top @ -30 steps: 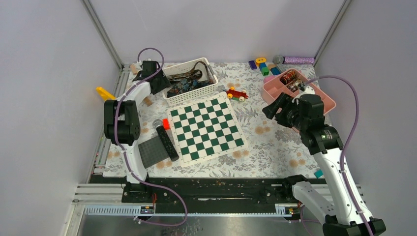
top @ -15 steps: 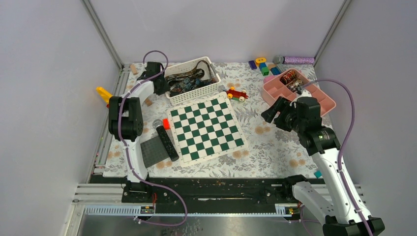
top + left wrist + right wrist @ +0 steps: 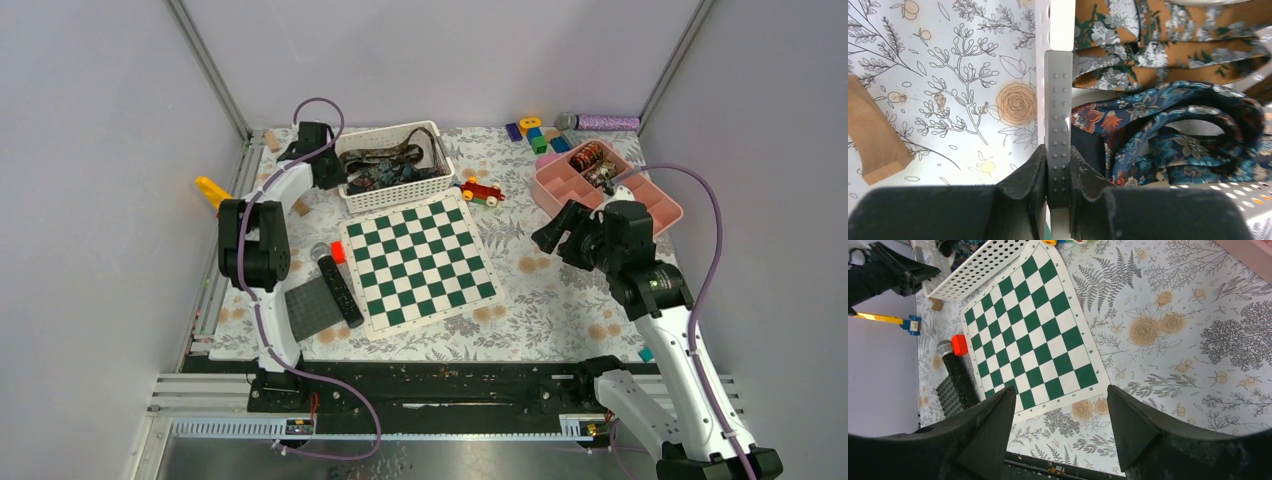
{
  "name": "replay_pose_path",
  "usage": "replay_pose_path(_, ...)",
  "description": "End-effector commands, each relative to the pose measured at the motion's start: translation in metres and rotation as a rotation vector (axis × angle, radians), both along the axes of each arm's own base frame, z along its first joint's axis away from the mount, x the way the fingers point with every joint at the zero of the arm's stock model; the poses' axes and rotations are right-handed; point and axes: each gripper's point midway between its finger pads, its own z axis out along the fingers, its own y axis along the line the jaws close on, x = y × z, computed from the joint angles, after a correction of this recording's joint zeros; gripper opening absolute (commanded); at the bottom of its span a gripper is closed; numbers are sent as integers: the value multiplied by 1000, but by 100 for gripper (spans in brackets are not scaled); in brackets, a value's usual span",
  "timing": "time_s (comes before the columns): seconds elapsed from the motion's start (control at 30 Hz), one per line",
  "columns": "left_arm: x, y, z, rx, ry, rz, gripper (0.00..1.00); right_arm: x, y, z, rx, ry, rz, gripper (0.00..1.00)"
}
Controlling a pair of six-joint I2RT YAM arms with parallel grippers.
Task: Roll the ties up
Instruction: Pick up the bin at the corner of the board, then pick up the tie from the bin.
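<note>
Several ties lie heaped in a white perforated basket (image 3: pixel 410 188) at the back left. The left wrist view shows an orange-brown floral tie (image 3: pixel 1158 45) above a dark blue floral tie (image 3: pixel 1173 140). My left gripper (image 3: pixel 1058 150) is shut on the basket's left wall, one finger outside and one inside; it also shows in the top view (image 3: pixel 326 168). Small coiled ties (image 3: pixel 588 157) sit in a pink tray (image 3: pixel 662 205) at the back right. My right gripper (image 3: pixel 1059 389) is open and empty, held above the floral mat right of the chessboard (image 3: pixel 1028 335).
A green-and-white chessboard (image 3: pixel 420 260) lies mid-table. A black microphone (image 3: pixel 338 285) and a grey studded plate (image 3: pixel 310 308) lie to its left. A red toy car (image 3: pixel 482 190), coloured blocks (image 3: pixel 535 135) and a purple microphone (image 3: pixel 600 122) lie at the back. A wooden block (image 3: pixel 873 132) lies outside the basket.
My left gripper, holding the basket's wall, has shifted the basket a little to the right and turned it. My right gripper has come slightly lower and nearer.
</note>
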Motion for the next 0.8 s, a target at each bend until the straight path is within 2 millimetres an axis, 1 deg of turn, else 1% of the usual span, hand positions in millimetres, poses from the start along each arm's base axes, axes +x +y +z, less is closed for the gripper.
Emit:
replay_pose_path(0.0,7,-23,120,-67,-267,-72,0,-3,-1,26,-23,-71,28,75)
replay_pose_path(0.17,-30,-50,150,-85,-322,-126,0,-7,1,44,-36,-132,64,77)
replay_pose_path(0.23,-49,-62,160,-100,-347,-153,0,-8,2,48,-39,-148,85,78)
replay_pose_path(0.27,-59,-71,163,-114,-354,-175,0,-10,5,49,-38,-153,105,78)
replay_pose_path(0.37,-91,-92,153,-142,-343,-237,0,-14,13,51,-29,-167,173,78)
replay_pose_path(0.43,-115,-108,143,-146,-330,-291,0,-18,20,50,-21,-168,221,78)
replay_pose_path(0.57,-159,-134,115,-151,-303,-370,0,-28,35,50,7,-172,340,77)
replay_pose_path(0.6,-172,-138,100,-147,-279,-383,0,-30,37,49,15,-169,356,77)
replay_pose_path(0.7,-197,-147,77,-155,-263,-387,0,-34,42,44,30,-132,377,74)
replay_pose_path(0.77,-207,-152,66,-172,-262,-381,0,-36,45,35,16,-95,380,73)
